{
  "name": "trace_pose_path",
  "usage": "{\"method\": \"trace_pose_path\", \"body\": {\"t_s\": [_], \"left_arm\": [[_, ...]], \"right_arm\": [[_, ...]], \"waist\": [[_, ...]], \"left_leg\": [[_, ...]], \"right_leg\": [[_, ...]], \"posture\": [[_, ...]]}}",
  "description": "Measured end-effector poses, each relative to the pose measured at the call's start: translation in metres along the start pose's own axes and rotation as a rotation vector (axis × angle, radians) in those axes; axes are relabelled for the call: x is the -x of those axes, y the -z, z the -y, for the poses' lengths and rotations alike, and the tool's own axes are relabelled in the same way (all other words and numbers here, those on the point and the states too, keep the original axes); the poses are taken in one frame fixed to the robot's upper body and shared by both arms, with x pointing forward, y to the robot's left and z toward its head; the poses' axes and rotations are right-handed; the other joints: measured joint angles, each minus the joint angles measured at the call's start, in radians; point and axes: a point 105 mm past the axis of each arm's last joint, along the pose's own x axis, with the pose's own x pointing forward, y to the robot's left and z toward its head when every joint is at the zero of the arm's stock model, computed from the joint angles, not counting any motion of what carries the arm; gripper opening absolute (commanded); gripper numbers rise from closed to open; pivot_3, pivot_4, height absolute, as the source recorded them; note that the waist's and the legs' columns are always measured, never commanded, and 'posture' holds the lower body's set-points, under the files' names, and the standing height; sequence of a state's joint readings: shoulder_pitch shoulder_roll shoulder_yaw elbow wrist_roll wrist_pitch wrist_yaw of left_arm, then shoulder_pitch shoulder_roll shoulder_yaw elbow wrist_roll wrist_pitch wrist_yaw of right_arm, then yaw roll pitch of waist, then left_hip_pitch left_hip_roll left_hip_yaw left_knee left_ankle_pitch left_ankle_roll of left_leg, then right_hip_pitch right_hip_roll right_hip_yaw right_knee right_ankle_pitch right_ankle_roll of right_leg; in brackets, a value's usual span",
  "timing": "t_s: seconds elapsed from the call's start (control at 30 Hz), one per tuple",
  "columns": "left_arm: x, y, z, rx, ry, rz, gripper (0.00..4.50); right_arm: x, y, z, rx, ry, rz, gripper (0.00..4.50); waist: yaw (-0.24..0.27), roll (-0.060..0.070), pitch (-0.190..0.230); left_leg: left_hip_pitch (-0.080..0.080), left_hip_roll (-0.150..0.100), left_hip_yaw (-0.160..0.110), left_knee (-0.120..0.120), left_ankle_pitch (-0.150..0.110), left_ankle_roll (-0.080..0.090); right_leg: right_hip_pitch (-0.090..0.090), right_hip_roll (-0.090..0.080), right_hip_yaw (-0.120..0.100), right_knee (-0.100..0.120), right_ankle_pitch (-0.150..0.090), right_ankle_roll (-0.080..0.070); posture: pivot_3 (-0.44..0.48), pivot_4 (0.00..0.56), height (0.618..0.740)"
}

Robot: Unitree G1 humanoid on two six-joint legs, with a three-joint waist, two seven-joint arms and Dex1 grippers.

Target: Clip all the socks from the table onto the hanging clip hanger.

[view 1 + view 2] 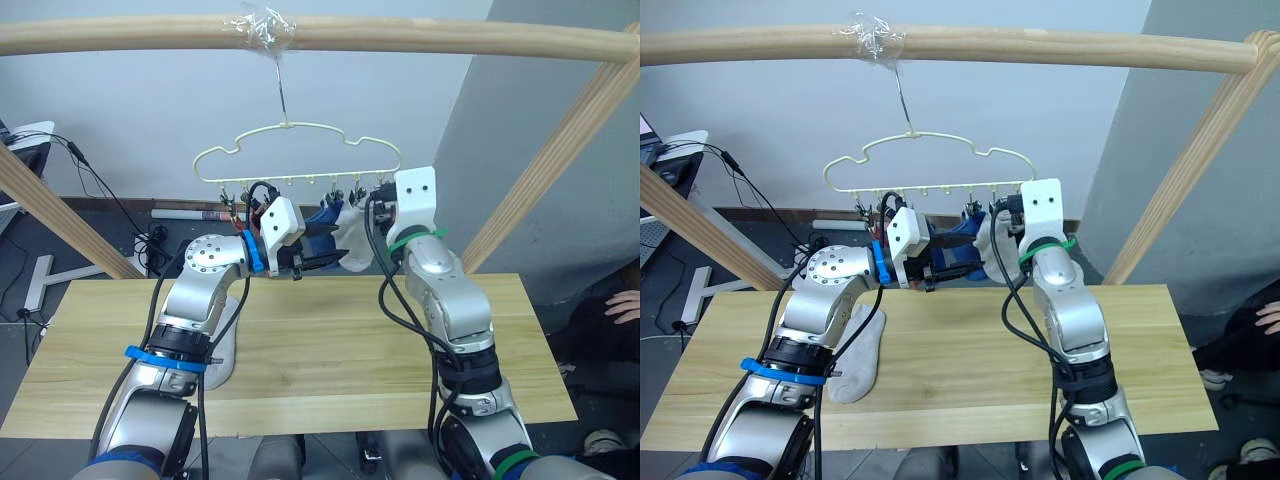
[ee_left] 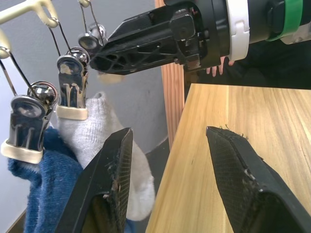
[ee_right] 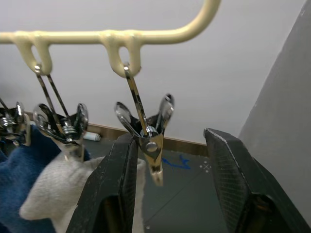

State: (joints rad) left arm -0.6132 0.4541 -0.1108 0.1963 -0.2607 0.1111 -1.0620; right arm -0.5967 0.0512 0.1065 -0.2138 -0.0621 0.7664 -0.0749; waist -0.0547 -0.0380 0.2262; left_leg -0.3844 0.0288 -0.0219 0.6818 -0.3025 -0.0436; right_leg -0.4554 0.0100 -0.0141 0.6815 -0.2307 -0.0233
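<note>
Nearest me, a light grey sock (image 1: 857,352) lies flat on the table (image 1: 970,370) beside my left forearm; it looks limp and light, so I would pinch it at the cuff. Up on the clip hanger (image 1: 300,160), a blue sock (image 2: 41,187) and a grey sock (image 2: 97,131) are clipped. My left gripper (image 2: 167,160) is raised toward them, jaws apart, empty. My right gripper (image 3: 167,160) is lifted, fingers spread around the end clip (image 3: 148,131).
</note>
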Motion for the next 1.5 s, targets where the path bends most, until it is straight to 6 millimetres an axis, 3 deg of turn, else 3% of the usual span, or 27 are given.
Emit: {"method": "trace_pose_path", "body": {"t_s": [0.37, 0.67, 1.5], "left_arm": [[0.002, 0.007, -0.002, 0.011, -0.001, -0.004, 2.50], [-0.001, -0.001, -0.005, 0.000, -0.002, 0.013, 2.50], [-0.005, -0.013, -0.007, 0.046, -0.033, 0.037, 2.50]], "right_arm": [[0.002, 0.005, -0.004, -0.019, -0.023, -0.012, 2.20], [-0.001, -0.008, -0.015, -0.061, -0.043, 0.014, 2.20], [-0.015, -0.010, -0.018, -0.135, -0.047, -0.003, 2.20]], "waist": [[0.000, 0.000, 0.000], [0.000, 0.000, 0.000], [0.000, 0.000, 0.000]], "left_leg": [[0.000, 0.000, 0.000, 0.000, 0.000, 0.000], [0.000, 0.000, 0.000, 0.000, 0.000, 0.000], [0.000, 0.000, 0.000, 0.000, 0.000, 0.000]], "right_leg": [[0.000, 0.000, 0.000, 0.000, 0.000, 0.000], [0.000, 0.000, 0.000, 0.000, 0.000, 0.000], [0.000, 0.000, 0.000, 0.000, 0.000, 0.000]], "posture": [[-0.078, 0.207, 0.701], [-0.073, 0.209, 0.701], [-0.069, 0.212, 0.701]]}}
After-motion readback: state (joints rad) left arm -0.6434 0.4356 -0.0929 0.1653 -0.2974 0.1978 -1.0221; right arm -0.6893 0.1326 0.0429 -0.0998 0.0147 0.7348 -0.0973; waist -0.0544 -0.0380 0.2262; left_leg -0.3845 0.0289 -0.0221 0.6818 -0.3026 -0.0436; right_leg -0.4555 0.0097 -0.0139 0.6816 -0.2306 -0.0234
